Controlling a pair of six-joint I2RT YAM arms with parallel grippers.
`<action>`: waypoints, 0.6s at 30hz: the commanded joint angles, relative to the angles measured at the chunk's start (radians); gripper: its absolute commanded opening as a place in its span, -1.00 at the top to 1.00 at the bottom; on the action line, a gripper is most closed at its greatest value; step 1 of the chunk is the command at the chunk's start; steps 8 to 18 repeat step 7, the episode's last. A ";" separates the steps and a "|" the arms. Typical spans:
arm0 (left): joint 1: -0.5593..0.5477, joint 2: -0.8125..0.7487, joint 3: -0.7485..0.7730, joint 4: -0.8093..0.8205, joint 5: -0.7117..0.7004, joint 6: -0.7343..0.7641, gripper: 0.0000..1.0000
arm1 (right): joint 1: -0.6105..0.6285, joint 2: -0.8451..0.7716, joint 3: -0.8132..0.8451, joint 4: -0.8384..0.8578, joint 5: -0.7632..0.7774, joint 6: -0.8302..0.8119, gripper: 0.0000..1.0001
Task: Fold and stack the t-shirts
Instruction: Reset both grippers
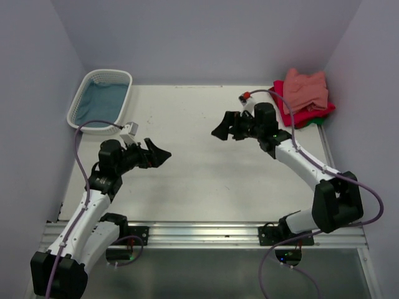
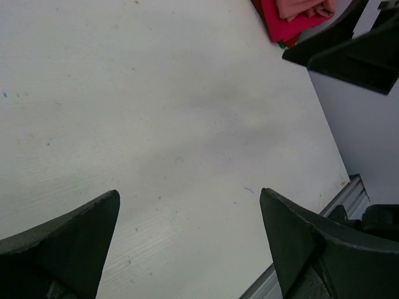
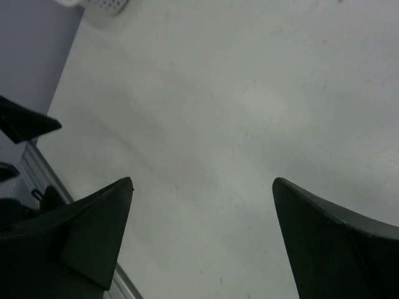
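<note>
- Fingers [image 2: 68, 249] of our left gripper [image 1: 157, 156] stand wide apart, holding nothing, above the bare table [image 1: 187, 180].
- Our right gripper [image 1: 222, 129] is spread just as wide and is also empty. It faces the left one across the table's middle.
- We see the t-shirts [image 1: 304, 98] stacked in the far right corner: salmon shirt [image 1: 305, 87] on top, crimson shirt [image 1: 307, 117] beneath, green shirt [image 1: 319, 121] peeking out lowest.
- White basket [image 1: 78, 103] sits far left, with blue cloth [image 1: 103, 99] inside.

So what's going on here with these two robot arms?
Neither arm is handling anything. The left gripper and right gripper hang open and empty above the table. At the far right corner lies a stack of t-shirts: a salmon t-shirt on top, a crimson t-shirt under it, the edge of a green t-shirt at the bottom. The white basket at far left holds a blue cloth.
</note>
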 commanded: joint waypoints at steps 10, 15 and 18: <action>-0.004 -0.045 0.036 -0.075 -0.148 0.046 -0.99 | 0.230 -0.038 -0.095 -0.109 -0.003 -0.070 -0.98; -0.004 -0.045 0.036 -0.075 -0.148 0.046 -0.99 | 0.230 -0.038 -0.095 -0.109 -0.003 -0.070 -0.98; -0.004 -0.045 0.036 -0.075 -0.148 0.046 -0.99 | 0.230 -0.038 -0.095 -0.109 -0.003 -0.070 -0.98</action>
